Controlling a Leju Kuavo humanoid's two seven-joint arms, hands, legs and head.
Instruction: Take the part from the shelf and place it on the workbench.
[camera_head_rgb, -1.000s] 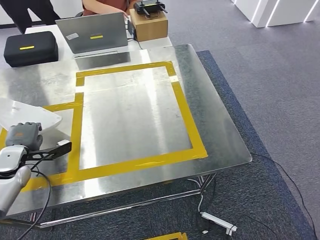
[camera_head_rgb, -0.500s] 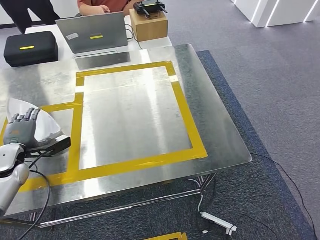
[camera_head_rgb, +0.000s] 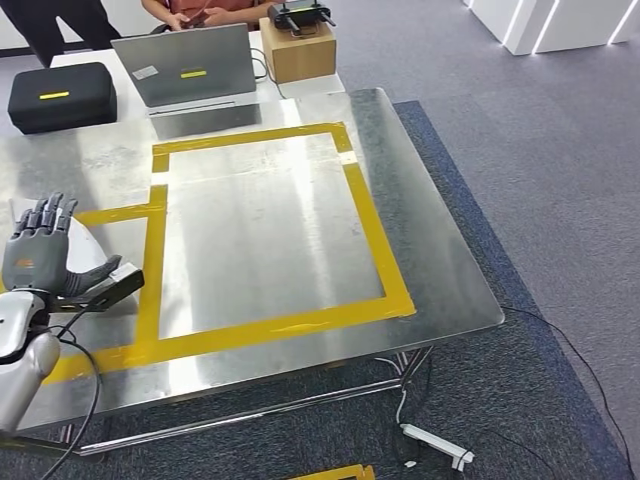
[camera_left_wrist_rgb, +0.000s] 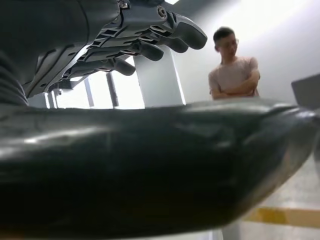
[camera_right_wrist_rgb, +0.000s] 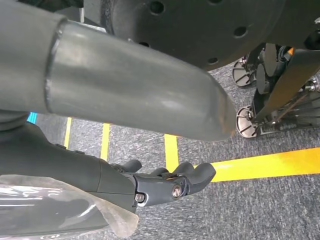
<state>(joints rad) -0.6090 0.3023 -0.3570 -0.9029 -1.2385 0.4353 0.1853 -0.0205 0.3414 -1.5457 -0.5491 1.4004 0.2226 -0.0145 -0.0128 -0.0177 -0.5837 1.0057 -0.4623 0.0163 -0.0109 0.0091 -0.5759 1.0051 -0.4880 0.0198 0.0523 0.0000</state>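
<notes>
White, thin curved part (camera_head_rgb: 89, 250) lay flat on the steel desk (camera_head_rgb: 438, 270) near its left edge, inside the smaller yellow-taped box (camera_head_rgb: 155, 250). Left hand (camera_head_rgb: 36, 255) was just above it, fingers (camera_head_rgb: 53, 212) spread and released, holding nothing. Right hand (camera_right_wrist_rgb: 166, 184) hung over the carpet floor (camera_right_wrist_rgb: 245, 210), fingers loosely curled, empty. Laptop (camera_head_rgb: 185, 68), black case (camera_head_rgb: 60, 95) and cardboard box (camera_head_rgb: 298, 50) sat beyond the far edge.

The robot's left hand (camera_head_rgb: 38, 258) is hovering over the near left side of the shiny metal surface (camera_head_rgb: 438, 270), above a thin white curved part (camera_head_rgb: 87, 250). Behind the surface, a grey laptop (camera_head_rgb: 189, 65) is sitting between a black case (camera_head_rgb: 62, 97) and a brown cardboard box (camera_head_rgb: 298, 52).
</notes>
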